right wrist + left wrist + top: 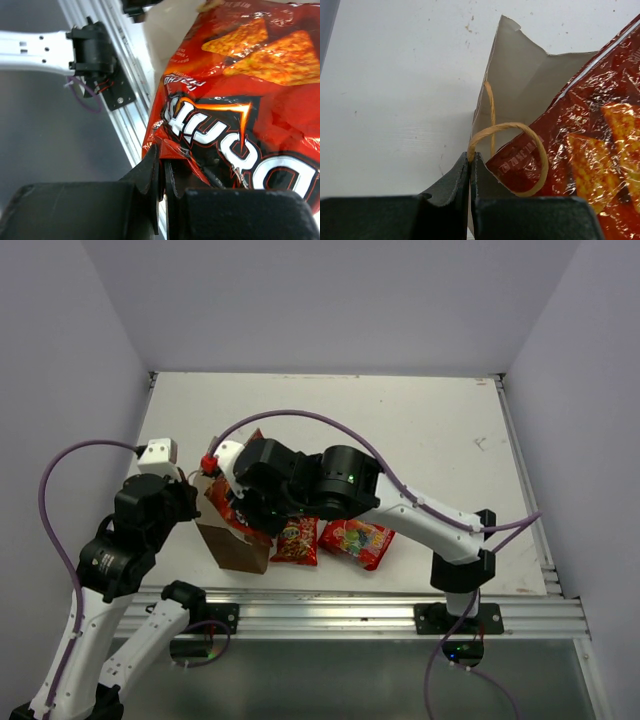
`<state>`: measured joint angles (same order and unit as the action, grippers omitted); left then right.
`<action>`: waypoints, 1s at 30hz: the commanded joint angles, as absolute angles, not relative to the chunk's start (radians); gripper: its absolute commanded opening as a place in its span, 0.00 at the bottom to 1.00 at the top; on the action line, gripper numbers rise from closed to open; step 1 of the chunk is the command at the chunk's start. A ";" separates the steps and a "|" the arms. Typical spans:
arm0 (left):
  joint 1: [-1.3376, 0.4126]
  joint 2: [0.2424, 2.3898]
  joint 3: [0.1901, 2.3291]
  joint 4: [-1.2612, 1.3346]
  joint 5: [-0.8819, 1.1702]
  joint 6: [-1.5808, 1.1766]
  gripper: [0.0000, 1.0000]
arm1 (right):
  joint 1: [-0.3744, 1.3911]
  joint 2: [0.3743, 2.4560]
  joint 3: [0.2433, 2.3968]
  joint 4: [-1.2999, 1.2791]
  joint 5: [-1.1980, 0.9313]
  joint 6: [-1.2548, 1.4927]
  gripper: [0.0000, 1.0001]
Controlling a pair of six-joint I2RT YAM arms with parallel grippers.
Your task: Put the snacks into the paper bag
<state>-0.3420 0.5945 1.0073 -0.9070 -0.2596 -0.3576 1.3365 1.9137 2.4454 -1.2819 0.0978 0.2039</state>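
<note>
Pinches rim of paper bag (520,75) with left gripper (471,159); clamps edge of chip bag (240,100) in right gripper (162,152)

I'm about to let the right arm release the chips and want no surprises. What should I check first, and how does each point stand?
1. Left gripper shut on the paper bag at its rim: ok.
2. Right gripper shut on the chip bag: ok.
3. Bag mouth open: ok.
4. Chip bag far enough inside the mouth: cannot tell.
5. Red-yellow packet and candy packet lying beside the bag, not over its mouth: ok.
</note>
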 commanded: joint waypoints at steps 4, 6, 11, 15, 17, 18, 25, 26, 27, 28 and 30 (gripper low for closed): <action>-0.345 0.588 1.046 -0.881 -0.230 -0.368 0.00 | 1.368 1.954 2.549 -1.364 0.035 0.149 0.00; -0.345 0.584 1.046 -0.880 -0.224 -0.367 0.00 | 1.368 1.977 2.610 -1.348 0.073 0.143 0.00; -0.345 0.580 1.049 -0.890 -0.216 -0.362 0.00 | 1.368 1.965 2.654 -1.208 0.133 0.133 0.00; -0.345 0.574 1.055 -0.896 -0.212 -0.362 0.00 | 1.364 1.954 2.629 -1.111 0.160 0.126 0.00; -0.345 0.574 1.057 -0.894 -0.212 -0.362 0.00 | 1.358 1.974 2.625 -1.092 0.140 0.126 0.00; -0.345 0.574 1.060 -0.894 -0.210 -0.362 0.00 | 1.356 2.000 2.620 -1.091 0.137 0.121 0.00; -0.345 0.568 1.065 -0.896 -0.202 -0.364 0.00 | 1.321 2.091 2.619 -1.017 0.120 0.112 0.00; -0.345 0.563 1.063 -0.897 -0.201 -0.364 0.00 | 1.310 2.095 2.611 -0.993 0.100 0.120 0.00; -0.345 0.563 1.062 -0.896 -0.201 -0.364 0.00 | 1.287 2.097 2.599 -0.979 0.092 0.130 0.00; -0.345 0.561 1.060 -0.897 -0.202 -0.364 0.00 | 1.275 2.103 2.571 -0.965 0.083 0.133 0.00; -0.345 0.557 1.055 -0.897 -0.202 -0.365 0.00 | 1.243 2.121 2.557 -0.940 0.055 0.143 0.00</action>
<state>-0.3420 0.5705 1.0245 -0.9104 -0.2306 -0.3569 1.2980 2.1056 2.5721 -1.0489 0.1028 0.1349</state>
